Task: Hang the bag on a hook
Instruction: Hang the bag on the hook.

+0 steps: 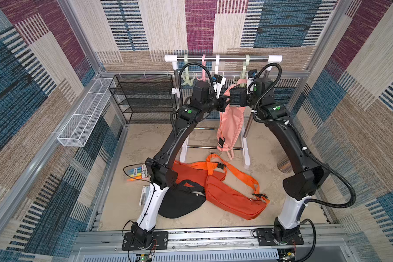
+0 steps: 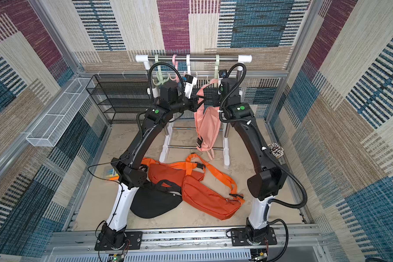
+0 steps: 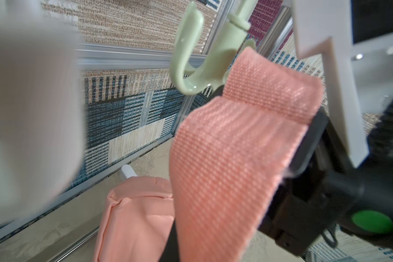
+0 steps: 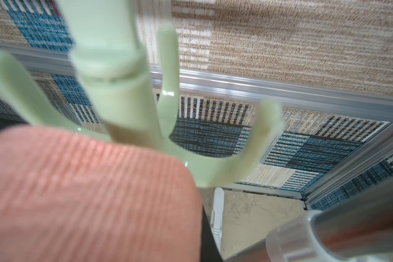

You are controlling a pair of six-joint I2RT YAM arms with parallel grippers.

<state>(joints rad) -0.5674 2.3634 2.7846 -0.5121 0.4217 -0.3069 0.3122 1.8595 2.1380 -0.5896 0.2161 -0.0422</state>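
A pink bag (image 1: 230, 127) (image 2: 208, 129) hangs by its woven strap (image 3: 225, 158) in front of the clothes rail (image 1: 222, 58). My left gripper (image 1: 227, 99) (image 2: 200, 99) is shut on the strap from the left. From the right, my right gripper (image 1: 242, 101) (image 2: 210, 99) is shut on the same strap. The strap's top loop (image 4: 77, 192) lies against the base of the pale green hook (image 1: 244, 77) (image 3: 197, 74) (image 4: 127, 108). I cannot tell whether it sits over a prong. Both grippers' fingertips are hidden by the strap in the wrist views.
On the rail hang three more hooks: green (image 1: 187, 77), pink (image 1: 203, 72) and white (image 1: 217, 68). On the floor lie two orange bags (image 1: 234, 195) (image 1: 188, 170) and a black bag (image 1: 182, 202). A black mesh shelf (image 1: 143, 97) and a white wire basket (image 1: 84, 118) stand at the left.
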